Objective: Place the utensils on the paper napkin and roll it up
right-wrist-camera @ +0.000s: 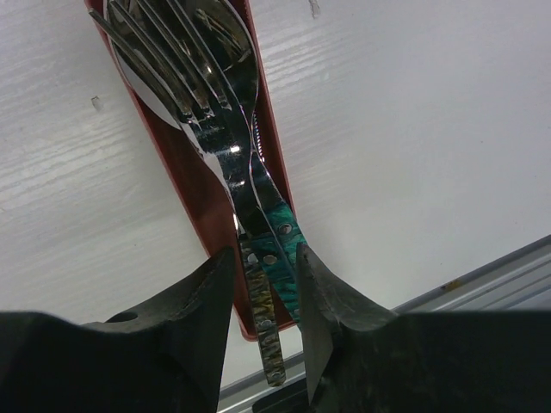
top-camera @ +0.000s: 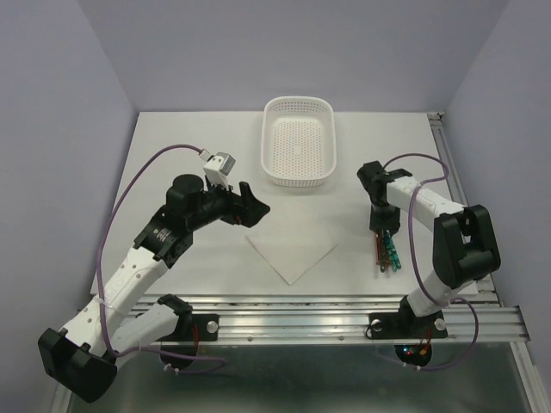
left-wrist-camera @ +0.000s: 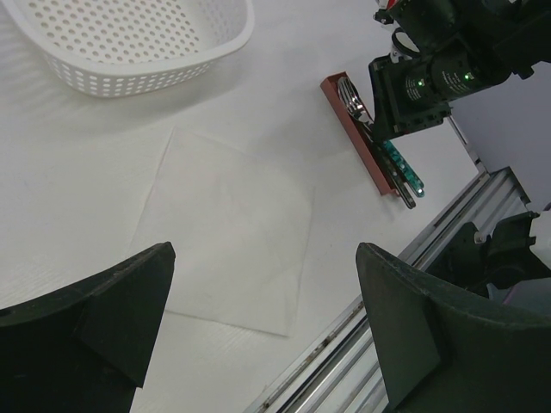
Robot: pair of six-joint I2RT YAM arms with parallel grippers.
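Observation:
The utensils are a fork and two others with shiny metal heads and green and mottled handles, lying together on a narrow red tray at the right front. My right gripper stands over them. In the right wrist view its jaws are narrowed around the handles of the utensils. The paper napkin lies flat, turned like a diamond, at the centre front. My left gripper hovers open and empty above its left corner. The left wrist view shows the napkin beyond my open left gripper.
A white perforated basket stands at the back centre, empty; it also shows in the left wrist view. The metal rail runs along the table's front edge. The red tray lies close to that rail.

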